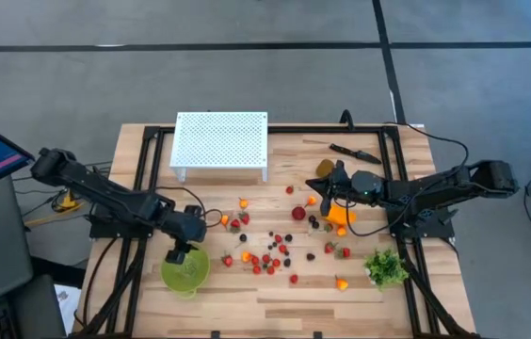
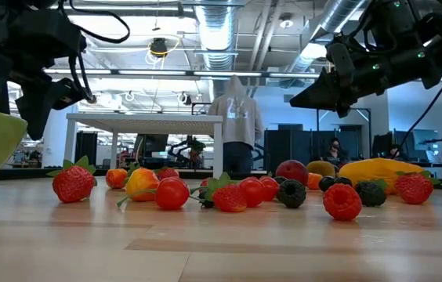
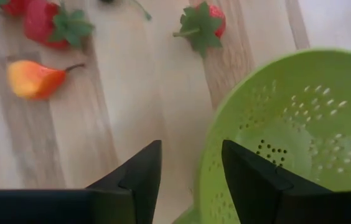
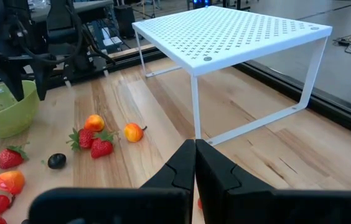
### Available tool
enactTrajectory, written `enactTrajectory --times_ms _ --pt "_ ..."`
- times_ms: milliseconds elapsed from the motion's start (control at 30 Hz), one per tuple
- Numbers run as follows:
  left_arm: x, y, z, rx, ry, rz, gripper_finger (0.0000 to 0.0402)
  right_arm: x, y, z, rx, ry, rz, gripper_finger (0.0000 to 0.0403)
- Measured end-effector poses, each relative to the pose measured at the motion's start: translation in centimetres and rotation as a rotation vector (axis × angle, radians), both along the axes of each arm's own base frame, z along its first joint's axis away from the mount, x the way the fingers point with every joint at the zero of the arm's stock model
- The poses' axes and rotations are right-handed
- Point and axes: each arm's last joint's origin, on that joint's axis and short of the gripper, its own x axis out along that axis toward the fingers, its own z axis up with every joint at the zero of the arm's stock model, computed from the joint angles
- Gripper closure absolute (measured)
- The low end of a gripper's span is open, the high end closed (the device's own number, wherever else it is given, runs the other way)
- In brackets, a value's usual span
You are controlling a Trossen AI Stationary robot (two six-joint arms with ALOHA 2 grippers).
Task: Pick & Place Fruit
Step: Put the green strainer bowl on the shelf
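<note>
Left gripper (image 1: 177, 252) hangs at the near-left part of the pale wooden slatted table (image 1: 275, 287), its two dark fingers (image 3: 139, 174) parted about halfway with the colander's rim between them; in its wrist view one finger sits over bare wood and the other over the inside of the lime-green perforated plastic colander (image 3: 287, 124). That bowl looks empty from here. Nearest loose pieces to this hand are a small orange-and-yellow pear-shaped fruit (image 3: 33, 79) and a red strawberry with a green leafy cap (image 3: 203, 22), both lying on the wood just beyond the bowl's rim, toward the table's middle

Further right, the scatter of tiny red, orange and dark berry-sized fruit (image 1: 270, 254) spreads across the centre of the table, in front of the white perforated metal shelf riser (image 1: 220, 141). By my reading the left arm is the nearer one to the left half of this scatter, and the fruit lies to its right

Right gripper (image 1: 327, 186) hovers with fingers pressed together and holding nothing, over the right side of the scatter. Just beside it lies the bigger elongated orange fruit (image 1: 340, 215), its long axis roughly across the table as the low view shows it, with the brownish-olive oval kiwi-like fruit (image 1: 325, 168) just behind. For those two the right arm is plainly closer
</note>
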Motion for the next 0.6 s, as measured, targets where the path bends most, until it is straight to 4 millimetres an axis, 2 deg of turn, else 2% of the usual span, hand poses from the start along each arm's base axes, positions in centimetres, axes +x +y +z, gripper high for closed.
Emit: enactTrajectory --times_ms 267,500,600 --pt "0.36 -0.22 -0.96 -0.004 0.063 -0.011 0.0307 0.00 0.00 -0.01 0.000 0.001 0.000 0.0397" --pt "0.20 -0.13 -0.46 -0.017 0.034 -0.010 0.0387 0.00 0.00 -0.01 -0.003 0.002 0.001 0.0397" --pt "0.16 -0.08 -0.11 -0.039 0.013 0.024 0.0394 0.00 0.00 -0.01 -0.007 0.003 0.001 0.0397"
